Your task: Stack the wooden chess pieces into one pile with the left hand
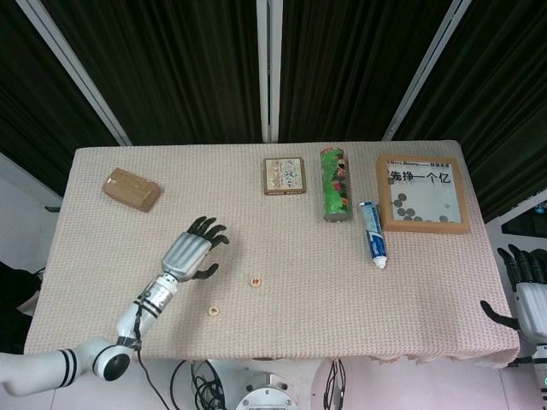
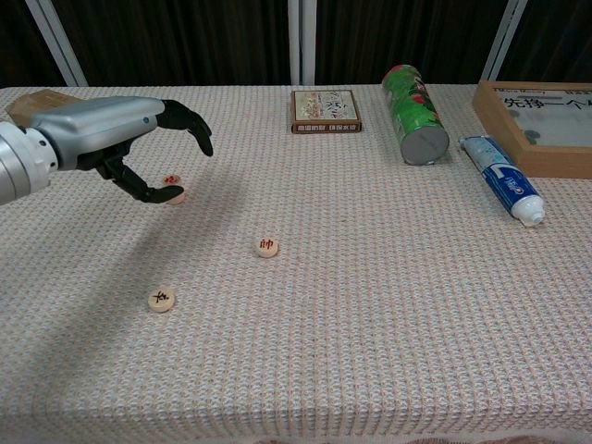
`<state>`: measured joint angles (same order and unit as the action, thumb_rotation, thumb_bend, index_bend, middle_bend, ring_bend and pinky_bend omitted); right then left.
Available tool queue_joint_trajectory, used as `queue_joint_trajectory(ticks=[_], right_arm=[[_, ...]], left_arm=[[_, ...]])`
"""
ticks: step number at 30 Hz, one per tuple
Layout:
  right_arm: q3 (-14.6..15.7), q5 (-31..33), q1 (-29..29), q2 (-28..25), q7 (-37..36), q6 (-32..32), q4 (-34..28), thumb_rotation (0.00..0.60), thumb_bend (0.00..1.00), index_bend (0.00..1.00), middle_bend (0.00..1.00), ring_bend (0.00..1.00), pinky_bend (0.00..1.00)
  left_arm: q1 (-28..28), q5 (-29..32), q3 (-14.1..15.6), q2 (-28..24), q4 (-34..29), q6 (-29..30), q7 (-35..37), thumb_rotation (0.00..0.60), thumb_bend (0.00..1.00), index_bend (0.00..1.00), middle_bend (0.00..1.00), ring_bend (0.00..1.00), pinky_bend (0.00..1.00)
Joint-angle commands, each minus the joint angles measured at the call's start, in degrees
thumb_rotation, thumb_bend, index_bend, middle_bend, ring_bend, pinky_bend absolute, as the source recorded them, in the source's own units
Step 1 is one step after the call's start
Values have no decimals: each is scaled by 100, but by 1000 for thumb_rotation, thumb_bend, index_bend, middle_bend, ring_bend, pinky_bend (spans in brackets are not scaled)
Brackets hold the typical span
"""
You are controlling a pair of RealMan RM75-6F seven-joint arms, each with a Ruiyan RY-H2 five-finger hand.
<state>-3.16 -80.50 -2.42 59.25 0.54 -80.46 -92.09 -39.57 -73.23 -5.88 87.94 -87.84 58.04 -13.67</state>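
A short stack of wooden chess pieces [image 2: 172, 183] with a red mark on top stands at the left of the table. My left hand [image 2: 111, 137] hovers just above and beside it, fingers spread and holding nothing; its thumb tip lies in front of the stack's base. In the head view the left hand [image 1: 190, 253] covers the stack. Two single pieces lie flat on the cloth: one with a red character [image 2: 266, 246] [image 1: 255, 281] and one with a black character [image 2: 161, 299] [image 1: 214, 311]. My right hand [image 1: 532, 295] hangs off the table's right edge, fingers apart, empty.
A brown block [image 1: 131, 189] lies at the back left. A card box [image 1: 284, 176], a green can [image 1: 335, 184] on its side, a toothpaste tube [image 1: 372, 234] and a wooden framed tray [image 1: 425, 225] line the back right.
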Motion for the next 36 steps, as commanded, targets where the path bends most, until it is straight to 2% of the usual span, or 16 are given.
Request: queue_joint_trajectory(ticks=[1,8,19,36], right_arm=[[10,-9,14,-3,-13,-15,7,524,176,0,0,0,0],[16,12,60,-29,-136,-45,60,522,176,0,0,0,0],[2,43,75,-48,-330,-20,187,522,176,0,0,0,0],[-2,61,117,-76,-446,-32,259,524,176,0,0,0,0]], left_arm=[[15,-196,148,174,-59,11,-20,600,329,309,118,0,0],[-130,-268,172,651,194,-216,-37,600,324,310,118,0,0],[-327,-247,132,1059,587,-537,4,600,322,329,118,0,0],[-393,-278,109,1320,1016,-656,215,600,323,417,126,0,0]])
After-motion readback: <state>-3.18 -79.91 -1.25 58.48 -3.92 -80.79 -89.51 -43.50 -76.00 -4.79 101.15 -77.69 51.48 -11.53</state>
